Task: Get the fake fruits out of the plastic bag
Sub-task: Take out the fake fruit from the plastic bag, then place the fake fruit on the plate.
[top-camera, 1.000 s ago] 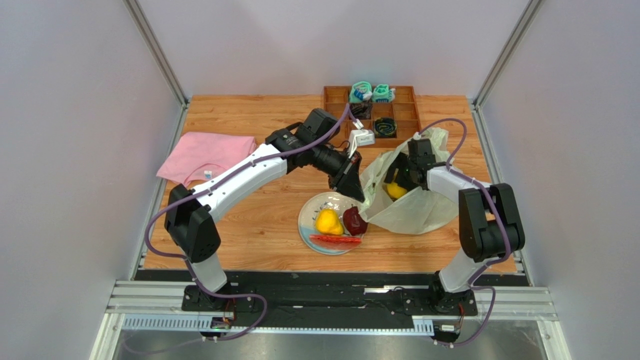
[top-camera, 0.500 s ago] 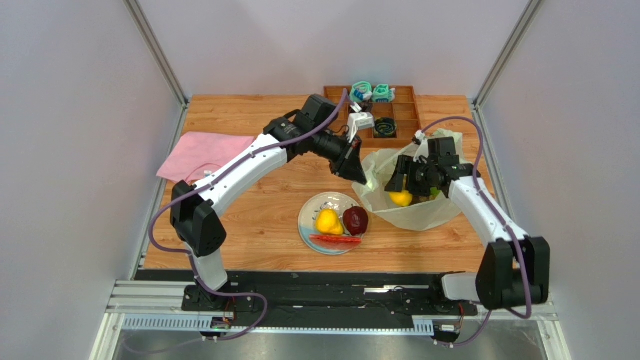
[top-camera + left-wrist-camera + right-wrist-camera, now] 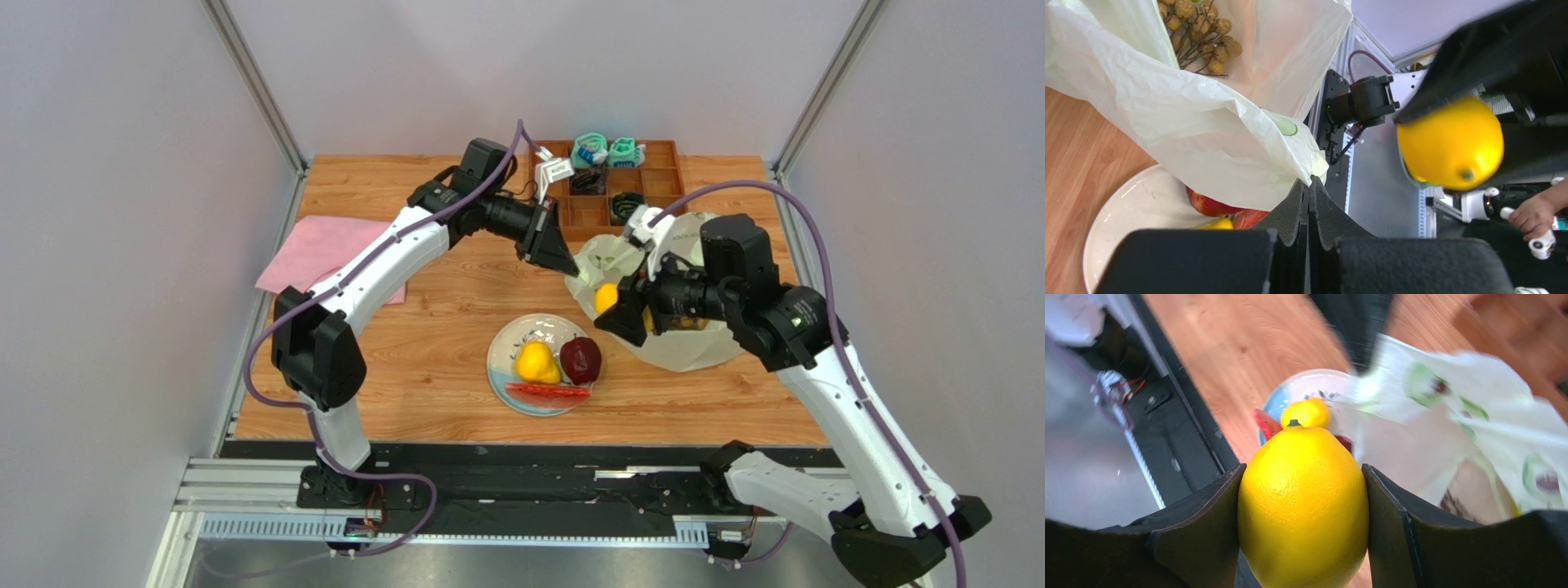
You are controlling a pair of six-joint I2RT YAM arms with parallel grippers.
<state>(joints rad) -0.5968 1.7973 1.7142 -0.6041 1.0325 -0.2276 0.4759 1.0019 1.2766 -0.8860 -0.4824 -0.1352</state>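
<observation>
Fake fruits [image 3: 540,363] seen from above at lower centre, on a white plate [image 3: 501,341]: yellow pear [image 3: 532,359], dark red round one [image 3: 580,359], red slice [image 3: 546,393]; yellow lemon [image 3: 606,297] clamped in the right gripper [image 3: 608,301], just at the left edge of the plastic bag [image 3: 693,346] and up-frame of the plate; bag at centre right, its left rim pinched by the left gripper [image 3: 562,262], jaws fully together on the film; pink cloth [image 3: 325,251] at left, wooden tray [image 3: 662,184] at top.

From the left wrist: closed fingers [image 3: 1293,214] at bottom centre nipping the bag's edge; pale film [image 3: 1198,135] draped across the left half, a brown stalked cluster [image 3: 1195,24] inside at top; lemon at upper right between dark pads; plate rim and red fruit at lower left.

From the right wrist: lemon filling the centre, gripped at moderate width, both pads touching its sides; pear and plate beyond, upper centre; bag at right, blurred.
</observation>
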